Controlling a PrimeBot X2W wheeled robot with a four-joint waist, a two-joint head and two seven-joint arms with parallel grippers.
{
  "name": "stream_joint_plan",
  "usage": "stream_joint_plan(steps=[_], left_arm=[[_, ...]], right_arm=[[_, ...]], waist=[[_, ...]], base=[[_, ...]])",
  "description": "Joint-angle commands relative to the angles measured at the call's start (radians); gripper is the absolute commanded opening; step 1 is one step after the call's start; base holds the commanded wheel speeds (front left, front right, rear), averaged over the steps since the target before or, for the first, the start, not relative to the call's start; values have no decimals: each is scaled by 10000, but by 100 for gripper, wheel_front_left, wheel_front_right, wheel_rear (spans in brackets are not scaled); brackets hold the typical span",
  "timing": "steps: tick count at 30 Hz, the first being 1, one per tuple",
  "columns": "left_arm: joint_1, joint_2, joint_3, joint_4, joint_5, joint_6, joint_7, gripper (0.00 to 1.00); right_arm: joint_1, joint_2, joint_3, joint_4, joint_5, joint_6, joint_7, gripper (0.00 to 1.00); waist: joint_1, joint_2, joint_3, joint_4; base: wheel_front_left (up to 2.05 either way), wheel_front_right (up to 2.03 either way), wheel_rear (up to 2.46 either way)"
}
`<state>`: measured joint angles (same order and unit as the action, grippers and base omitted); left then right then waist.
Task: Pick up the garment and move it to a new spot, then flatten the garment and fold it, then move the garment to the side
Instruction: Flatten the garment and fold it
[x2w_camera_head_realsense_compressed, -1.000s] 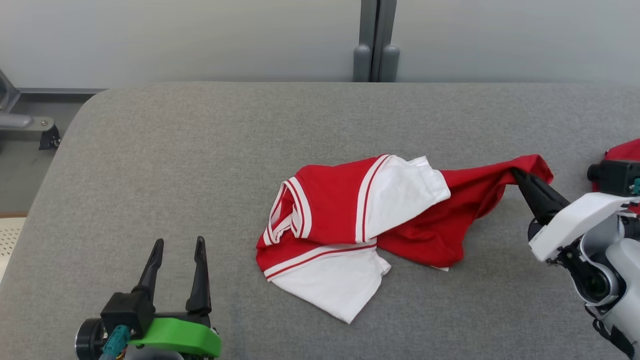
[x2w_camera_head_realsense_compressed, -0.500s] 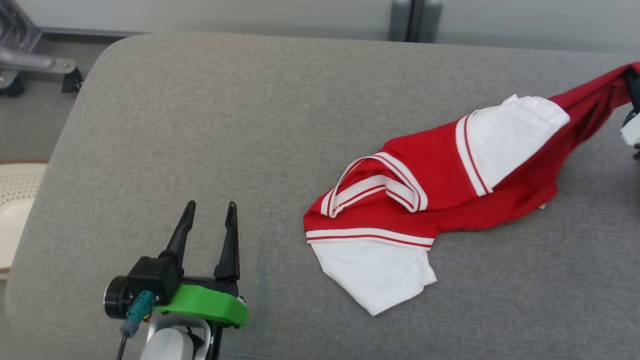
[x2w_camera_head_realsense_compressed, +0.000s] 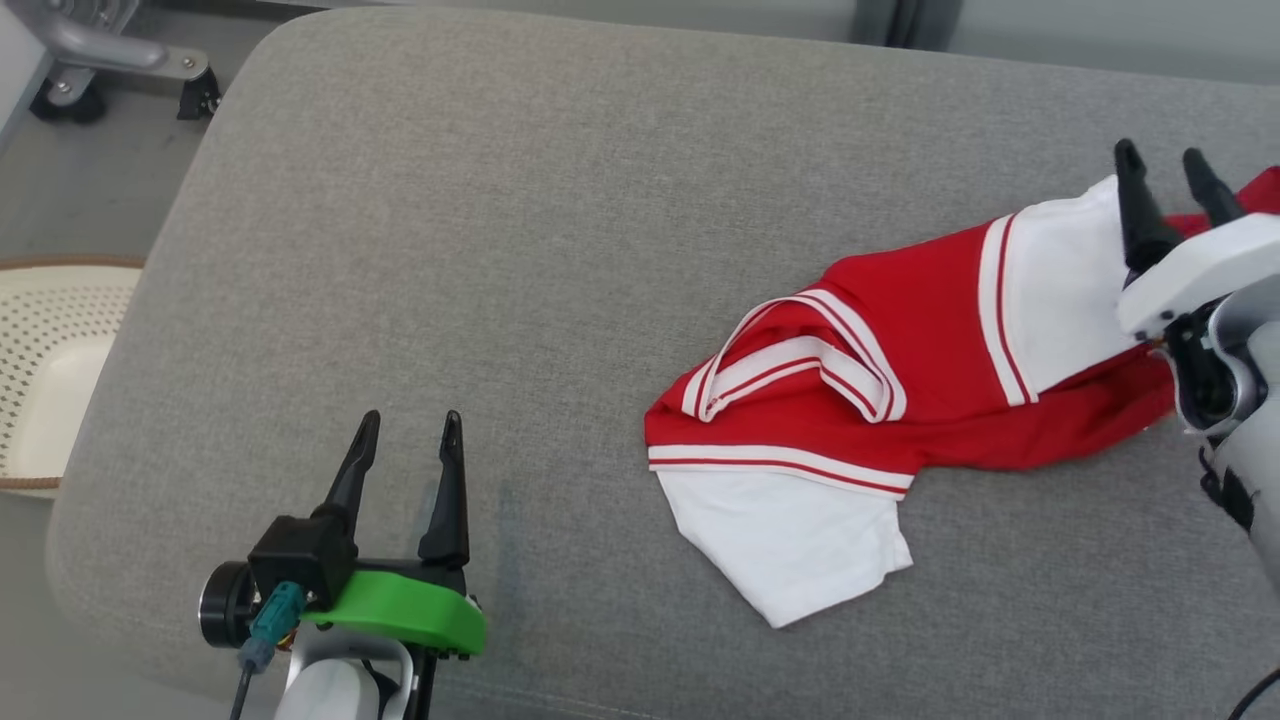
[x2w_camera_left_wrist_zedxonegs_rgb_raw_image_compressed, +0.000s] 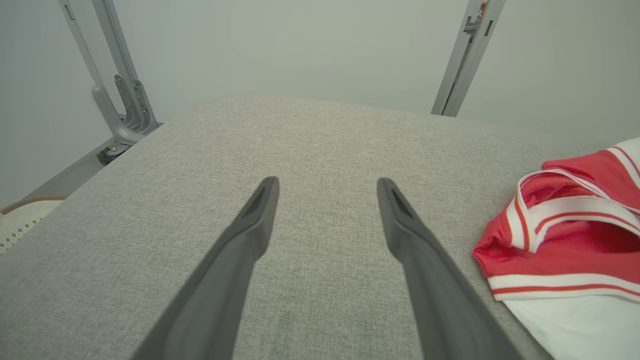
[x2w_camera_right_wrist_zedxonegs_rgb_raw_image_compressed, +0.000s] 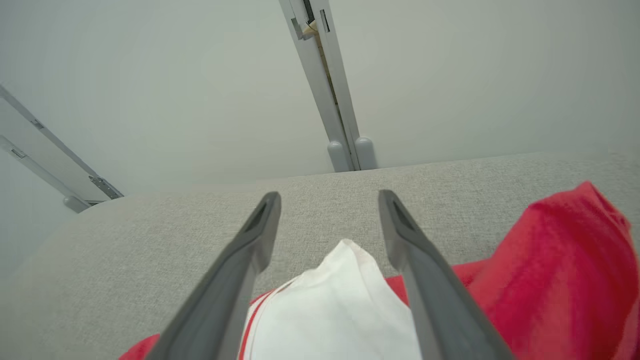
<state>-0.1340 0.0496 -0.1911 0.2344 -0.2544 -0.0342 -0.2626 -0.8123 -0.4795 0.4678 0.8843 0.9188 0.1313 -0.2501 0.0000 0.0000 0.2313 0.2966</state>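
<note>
A red garment (x2w_camera_head_realsense_compressed: 900, 330) with white sleeves and white striped trim lies crumpled on the grey padded table (x2w_camera_head_realsense_compressed: 500, 200), right of centre. My right gripper (x2w_camera_head_realsense_compressed: 1162, 158) hangs open above its far right end, over the upper white sleeve. In the right wrist view that gripper (x2w_camera_right_wrist_zedxonegs_rgb_raw_image_compressed: 328, 196) has the white sleeve (x2w_camera_right_wrist_zedxonegs_rgb_raw_image_compressed: 330, 310) lying below and between its fingers, and a red fold (x2w_camera_right_wrist_zedxonegs_rgb_raw_image_compressed: 550, 260) rises to the right. My left gripper (x2w_camera_head_realsense_compressed: 408, 428) stands open near the table's front left, well apart from the garment. The left wrist view shows this gripper (x2w_camera_left_wrist_zedxonegs_rgb_raw_image_compressed: 327, 182) holding nothing, with the garment's collar (x2w_camera_left_wrist_zedxonegs_rgb_raw_image_compressed: 565, 235) to its right.
A white perforated basket (x2w_camera_head_realsense_compressed: 50, 370) sits beyond the table's left edge. A grey metal frame on wheels (x2w_camera_head_realsense_compressed: 120, 55) stands at the far left corner. A grey post (x2w_camera_right_wrist_zedxonegs_rgb_raw_image_compressed: 330, 100) runs up the pale wall behind the table.
My right gripper has opened and let go of the red end of the garment, and now hangs over the white sleeve. The head camera has shifted. The left gripper stays open.
</note>
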Motion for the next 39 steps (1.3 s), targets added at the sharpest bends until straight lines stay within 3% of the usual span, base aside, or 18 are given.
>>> stream_joint_plan(steps=[1,6,13,18,23,30,39], left_arm=[[149,27,145,33,73,-52,-28,100],[400,94,571,41,202,-157,-27,100],[790,90,920,79,295,-279,-28,100],[1008,71,1010,119,301,-343,-27,100],[1093,53,959,167,318,-405,-28,100],[777,39,626,612,284,-582,59,100],[-1155,180,-775,2584,336,-880,3123,100]], right_arm=[[455,18,61,-426,-65,-11,-108,100],[2031,105,-809,-2593,-749,-11,-147,100],[4896,1028,-2543,-5077,-2495,-11,-148,100],[6400,1817,-3580,-6186,-3843,-11,-148,100],[7117,2394,-4032,-6404,-4867,-10,-149,100],[6975,2557,-4140,-6232,-5244,-11,-150,100],[6566,2589,-4169,-6209,-5359,-11,-152,100]], waist=[[0,0,-914,-1028],[0,0,-1418,-1923],[0,0,-1909,-2666],[0,0,-2070,-2905],[0,0,-2078,-3049],[0,0,-1949,-3040],[0,0,-1457,-3251]], base=[[0,0,0],[0,0,0],[0,0,0],[0,0,0],[0,0,0],[0,0,0],[0,0,0]])
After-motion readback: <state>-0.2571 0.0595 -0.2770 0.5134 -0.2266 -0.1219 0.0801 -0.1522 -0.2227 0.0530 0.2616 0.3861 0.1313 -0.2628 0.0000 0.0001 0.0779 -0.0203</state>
